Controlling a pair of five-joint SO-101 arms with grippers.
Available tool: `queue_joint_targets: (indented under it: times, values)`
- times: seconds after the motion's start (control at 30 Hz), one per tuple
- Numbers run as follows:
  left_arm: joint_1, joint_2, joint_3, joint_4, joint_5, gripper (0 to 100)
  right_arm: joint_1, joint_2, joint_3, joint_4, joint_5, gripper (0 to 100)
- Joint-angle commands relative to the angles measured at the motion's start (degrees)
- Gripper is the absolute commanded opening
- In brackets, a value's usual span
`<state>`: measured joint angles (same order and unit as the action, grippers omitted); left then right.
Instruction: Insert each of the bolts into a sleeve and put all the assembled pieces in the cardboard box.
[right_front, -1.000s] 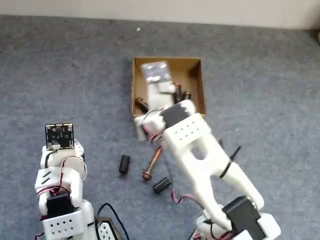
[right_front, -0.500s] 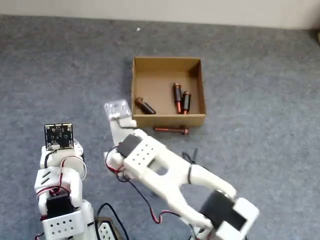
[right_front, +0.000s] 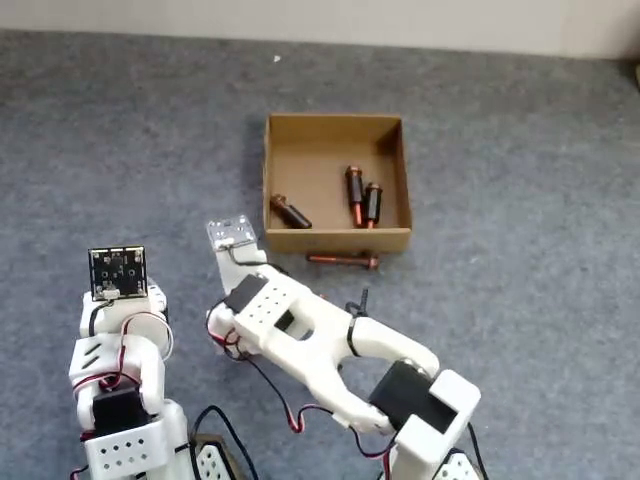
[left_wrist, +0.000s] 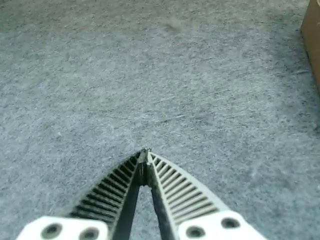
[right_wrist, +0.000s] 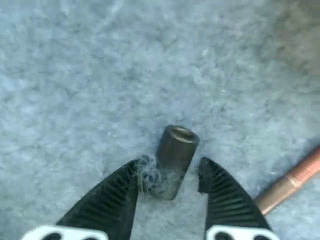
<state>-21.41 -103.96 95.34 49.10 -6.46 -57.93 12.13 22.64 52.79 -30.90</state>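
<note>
A dark sleeve lies on the grey carpet between the fingers of my open right gripper; one fingertip is right against it. The tip of a copper bolt lies close beside. From above, the right arm stretches low across the carpet in front of the cardboard box and hides that sleeve. Three assembled pieces lie in the box. Another bolt lies just outside the box's front wall. My left gripper is shut and empty over bare carpet.
The left arm is folded at the front left, well away from the box. A corner of the box shows at the edge of the left wrist view. Carpet to the left and right of the box is bare.
The right arm swung from over the box to the carpet in front of it and came down over the sleeve. The left arm kept still.
</note>
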Motion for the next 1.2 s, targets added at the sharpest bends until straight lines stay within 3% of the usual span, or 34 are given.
queue_joint_targets:
  times: [0.0,0.07,0.17,0.3,0.57,0.83,1.17]
  values:
    - [-0.5,-0.4,-1.8,-1.2,-0.6,2,2.2,2.3,-0.9,-1.5,-0.1,5.7]
    - [-0.5,-0.4,-1.8,-1.2,-0.6,2,2.2,2.1,-0.9,-1.5,3.0,0.0]
    - [-0.5,-0.4,-1.8,-1.2,-0.6,2,2.2,-0.7,-0.7,-1.4,7.8,0.6]
    - [-0.5,-0.4,-1.7,-1.2,-0.6,2,4.0,-9.7,-0.2,-1.1,8.7,0.5]
    - [-0.2,-0.4,-1.6,-1.2,-0.6,2,13.2,-29.8,9.9,0.5,9.1,0.5]
    - [0.2,-0.4,-1.6,-1.2,-0.5,2,22.9,-44.3,22.2,0.2,14.9,0.5]
    - [10.4,-0.2,-1.8,-1.0,-0.9,2,31.4,-51.0,32.2,-5.3,15.0,0.5]
